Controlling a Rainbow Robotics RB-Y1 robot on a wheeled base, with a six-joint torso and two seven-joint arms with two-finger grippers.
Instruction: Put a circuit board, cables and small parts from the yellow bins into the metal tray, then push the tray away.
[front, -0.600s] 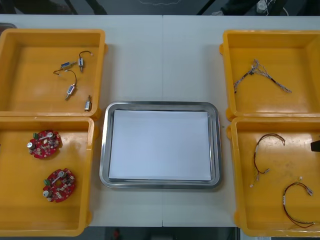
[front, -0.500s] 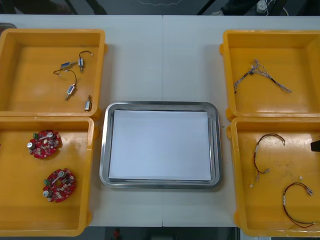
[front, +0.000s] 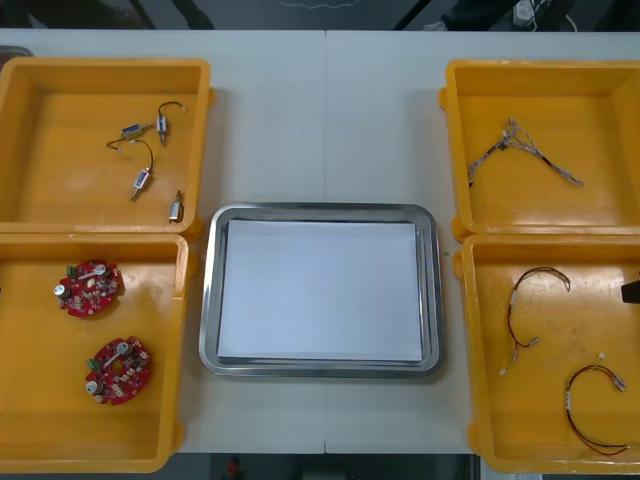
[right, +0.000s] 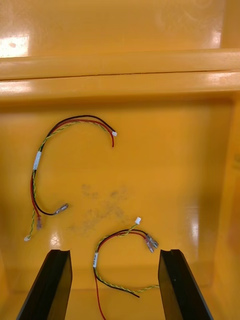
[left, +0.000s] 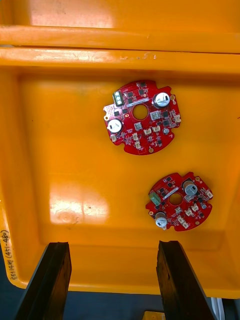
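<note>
Black-fingered left end effector (left: 114, 247) and right end effector (right: 114, 254), both spread, empty.

Left gripper (left: 112, 246), fingers spread, over a yellow bin (left: 60, 165). Beyond the fingertips lie the nearer circuit board (left: 179, 201) and the farther circuit board (left: 141, 117), not touching.

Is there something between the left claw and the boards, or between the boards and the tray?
Nothing visible lies between the open left claw and the nearer board. Toward the tray, the bin wall stands between, so the board probably must be lifted over. The right claw hangs open over cables.
</note>
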